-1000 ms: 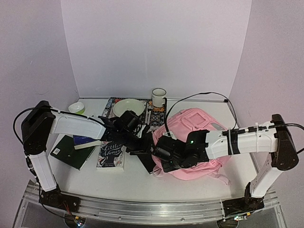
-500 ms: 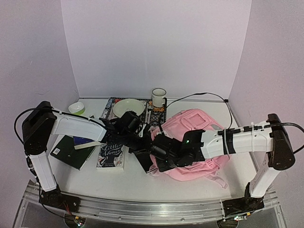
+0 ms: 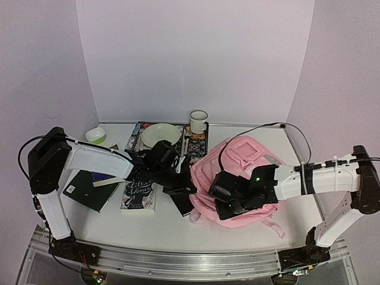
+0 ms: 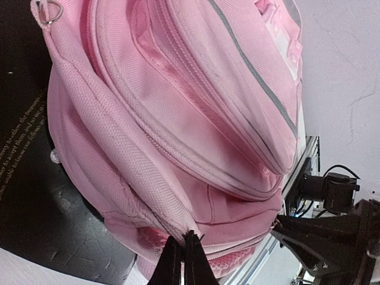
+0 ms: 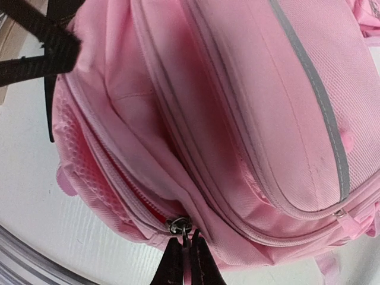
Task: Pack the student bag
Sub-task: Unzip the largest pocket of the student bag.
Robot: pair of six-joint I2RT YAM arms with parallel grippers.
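The student bag point(image 3: 246, 169) is a big pink backpack lying on the table right of centre. My left gripper point(image 4: 183, 238) is shut, pinching a fold of pink fabric by the zip seam at the bag's left end point(image 4: 178, 136). In the top view the left gripper point(image 3: 185, 190) sits at the bag's left edge, over a black book point(image 3: 183, 203). My right gripper point(image 5: 184, 242) is shut on the metal zip pull point(image 5: 179, 226) of the bag point(image 5: 237, 107), where the zip gapes a little and shows red lining. The bag's inside is hidden.
A "Little Women" book point(image 3: 140, 193) and a dark book point(image 3: 88, 190) with a smaller book on it lie at the left. A pale plate point(image 3: 160, 134), a white mug point(image 3: 198, 121), a patterned placemat point(image 3: 196, 143) and a small green bowl point(image 3: 95, 135) stand at the back.
My left gripper has closed on the bag's fabric. My right arm has moved right along the bag's near side, still holding the zip pull.
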